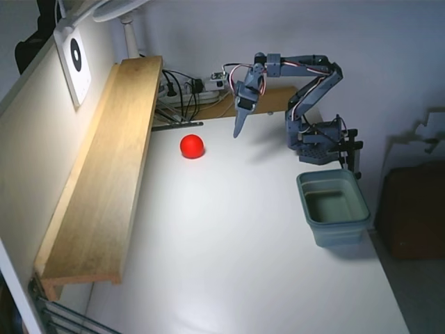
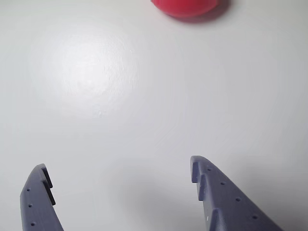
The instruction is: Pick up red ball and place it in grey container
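your gripper [image 2: 118,175] hangs with its two blue-grey fingers [image 2: 216,192] spread wide apart and nothing between them; in the wrist view only bare white table [image 2: 96,96] shows in the gap. in the fixed view the gripper [image 1: 240,125] points down, tip above the table surface, at the far end of the desk, with the arm folded back to its base [image 1: 320,142] on the right.

the red ball [image 1: 192,146] sits on the table to the left of the fingertips in the fixed view, near them but clearly apart, not touched. in the wrist view you see just the lower edge of the red ball [image 2: 185,7] cut off by the top of the frame, a little right of centre, well ahead of the fingers.

the grey container [image 1: 316,217] stands upright at the right edge of the table, just in front of the arm's base and well apart from the ball. its inside looks empty.

along the left runs a long wooden shelf [image 1: 104,181], and cables [image 1: 184,90] lie at the back behind the ball.
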`<state>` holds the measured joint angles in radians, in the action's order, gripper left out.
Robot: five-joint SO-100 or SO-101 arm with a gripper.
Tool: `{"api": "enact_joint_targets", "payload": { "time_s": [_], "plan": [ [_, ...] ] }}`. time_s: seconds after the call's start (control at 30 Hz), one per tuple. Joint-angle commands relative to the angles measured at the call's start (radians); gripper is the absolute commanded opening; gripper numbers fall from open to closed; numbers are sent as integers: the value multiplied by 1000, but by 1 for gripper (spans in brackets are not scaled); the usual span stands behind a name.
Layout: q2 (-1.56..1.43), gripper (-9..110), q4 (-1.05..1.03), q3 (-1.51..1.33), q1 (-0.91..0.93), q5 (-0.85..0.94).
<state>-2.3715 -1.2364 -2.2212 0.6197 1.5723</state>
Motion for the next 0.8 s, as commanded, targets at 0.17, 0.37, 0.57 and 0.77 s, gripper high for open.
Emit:
{"api": "enact_joint_targets", "payload": {
  "time_s": [0.17,0.37,0.57,0.77],
  "plan": [
    [40,38,77,1,17,-2],
    [271,38,220,91,17,-2],
    [467,38,303,202,17,-2],
    [445,38,303,181,29,-2]
  ]
}}
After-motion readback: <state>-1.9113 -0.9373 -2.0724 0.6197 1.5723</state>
